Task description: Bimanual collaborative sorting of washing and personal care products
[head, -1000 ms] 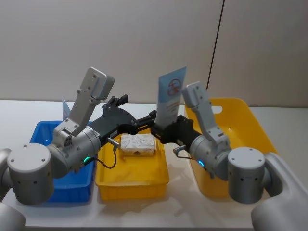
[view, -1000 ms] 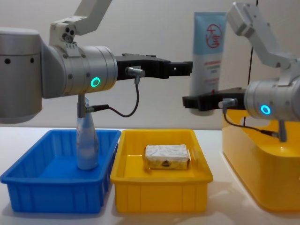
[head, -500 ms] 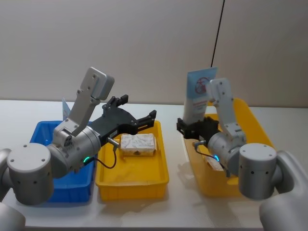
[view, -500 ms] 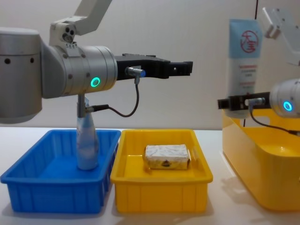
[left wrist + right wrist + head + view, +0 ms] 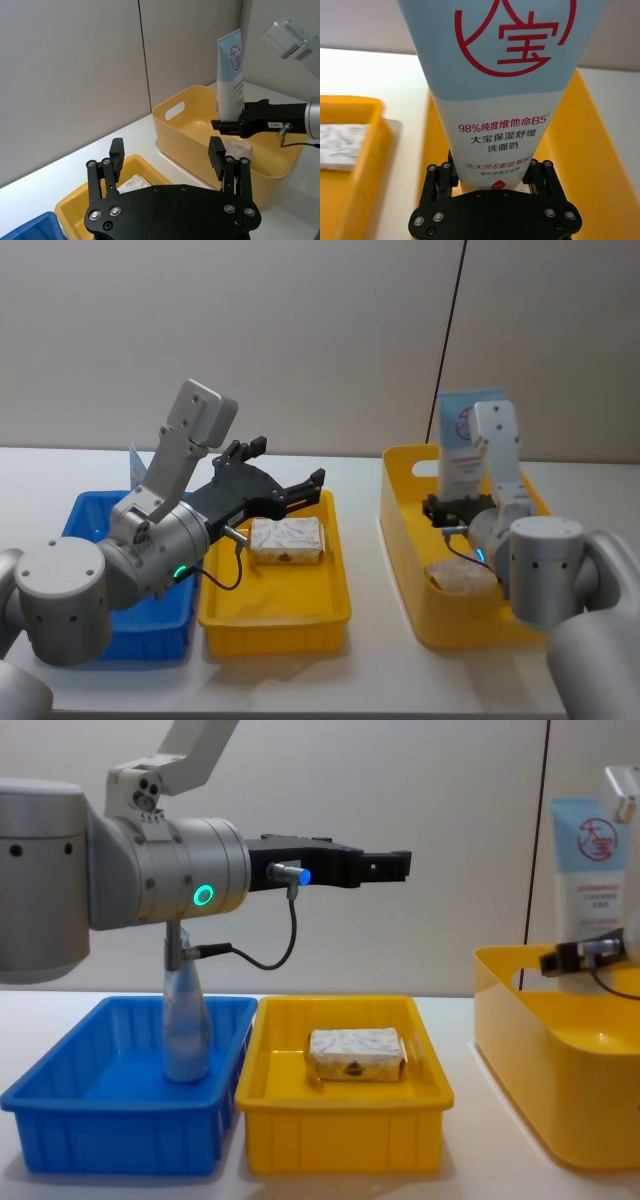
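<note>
The right gripper (image 5: 496, 176) is clamped on the lower end of a tall pale-blue squeeze tube (image 5: 506, 85), upright above the jaws, with a red round logo and red text on white, over the big yellow basket (image 5: 402, 540). The left gripper (image 5: 167, 159) hangs with fingers apart above a silvery-white wrapped bar (image 5: 287, 540) in the yellow tray (image 5: 270, 615).

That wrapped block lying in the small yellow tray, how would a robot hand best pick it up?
Probably from straight above, fingers closing across the short width of the silvery-white wrapped bar. It lies flat with its long side across the small yellow tray, with bare floor in front of it. The open left gripper hovers nearby above the tray.
</note>
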Action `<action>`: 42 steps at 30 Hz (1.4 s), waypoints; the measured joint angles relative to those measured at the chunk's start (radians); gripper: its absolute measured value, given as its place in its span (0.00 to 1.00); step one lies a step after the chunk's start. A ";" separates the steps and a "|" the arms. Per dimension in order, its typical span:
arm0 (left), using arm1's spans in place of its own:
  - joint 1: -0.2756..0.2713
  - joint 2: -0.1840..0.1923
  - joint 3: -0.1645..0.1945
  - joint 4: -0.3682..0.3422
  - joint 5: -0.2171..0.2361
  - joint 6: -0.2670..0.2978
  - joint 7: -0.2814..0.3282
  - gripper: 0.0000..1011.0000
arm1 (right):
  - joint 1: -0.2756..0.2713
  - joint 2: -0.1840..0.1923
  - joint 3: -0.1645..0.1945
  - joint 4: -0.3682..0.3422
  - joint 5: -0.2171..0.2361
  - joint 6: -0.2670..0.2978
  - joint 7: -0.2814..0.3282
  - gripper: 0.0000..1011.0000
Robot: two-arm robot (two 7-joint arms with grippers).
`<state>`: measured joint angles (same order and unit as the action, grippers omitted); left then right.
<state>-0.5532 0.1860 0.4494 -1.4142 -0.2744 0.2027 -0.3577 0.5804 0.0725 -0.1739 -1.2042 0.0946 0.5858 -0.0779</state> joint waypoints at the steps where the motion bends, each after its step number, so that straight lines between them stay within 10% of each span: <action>1: 0.000 0.000 0.000 0.000 0.000 0.000 0.000 0.99 | 0.013 -0.002 0.006 0.022 -0.005 0.016 -0.014 0.63; 20: 0.000 0.000 0.000 0.000 0.000 0.000 0.000 0.99 | 0.198 -0.011 0.025 0.302 -0.052 0.158 -0.072 0.63; 42: 0.000 0.000 0.000 0.000 0.000 0.000 0.000 0.99 | 0.223 -0.003 0.008 0.302 -0.075 0.210 -0.022 0.99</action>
<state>-0.5532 0.1859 0.4494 -1.4141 -0.2743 0.2027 -0.3577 0.8033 0.0696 -0.1659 -0.9021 0.0199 0.7961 -0.0999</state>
